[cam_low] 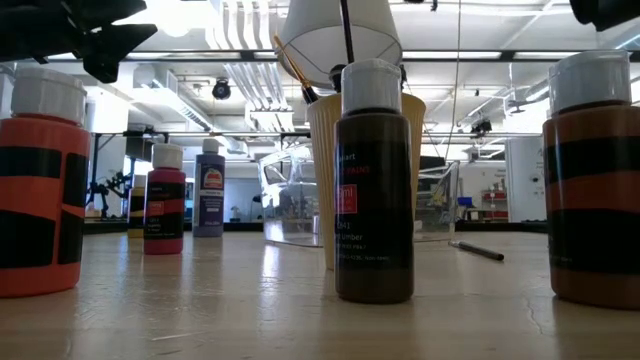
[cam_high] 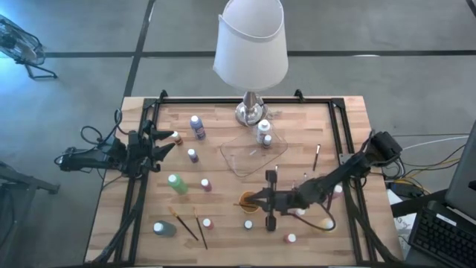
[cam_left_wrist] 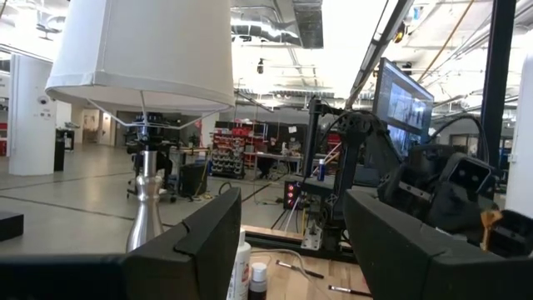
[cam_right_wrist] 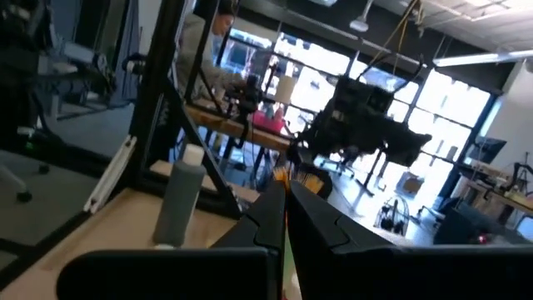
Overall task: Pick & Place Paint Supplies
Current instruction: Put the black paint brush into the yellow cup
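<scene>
The right gripper [cam_high: 248,199] hangs over the orange cup [cam_high: 248,204] at about six o'clock on the table [cam_high: 349,119], fingers pressed together; whether a brush sits between them I cannot tell. It is likely there to drop brushes in. The left gripper [cam_high: 165,141] waits at nine o'clock, partly open and empty. White-capped bottles [cam_high: 197,126] and dark brushes [cam_high: 199,231] lie scattered around.

My left gripper [cam_high: 165,143] waits at the table's left edge, its arm stretched level, fingers [cam_left_wrist: 200,242] partly open. My right arm reaches in from the right edge (elbow bent), and my right gripper [cam_high: 245,199] is closed, fingers pressed together.
</scene>
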Tool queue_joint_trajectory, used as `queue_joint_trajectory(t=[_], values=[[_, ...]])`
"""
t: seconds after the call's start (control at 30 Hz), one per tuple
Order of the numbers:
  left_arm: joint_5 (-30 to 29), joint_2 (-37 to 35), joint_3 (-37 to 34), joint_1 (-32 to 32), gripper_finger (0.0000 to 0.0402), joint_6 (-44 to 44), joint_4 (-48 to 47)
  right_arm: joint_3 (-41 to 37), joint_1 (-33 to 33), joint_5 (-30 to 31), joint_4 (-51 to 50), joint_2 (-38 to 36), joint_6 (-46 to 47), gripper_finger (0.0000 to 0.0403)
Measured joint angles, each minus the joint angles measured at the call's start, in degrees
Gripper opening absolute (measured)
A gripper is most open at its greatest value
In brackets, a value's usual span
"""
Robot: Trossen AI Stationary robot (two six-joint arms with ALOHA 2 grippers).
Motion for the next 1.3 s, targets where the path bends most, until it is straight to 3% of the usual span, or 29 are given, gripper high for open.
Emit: queue_joint_trajectory(t=[0.7, 1.3], values=[[-0.01, 0.02, -0.02, 0.01, 0.0218, 0.02, -0.02, -0.09, -0.02, 5.48, -2.76, 5.94, 4.26, 0.0008], [-0.01, 0.02, 0.0, 0.02, 0.0218, 0.0, 0.02, -0.11, -0.86, 6.03, -12.48, 6.06, 15.24, 0.0008]])
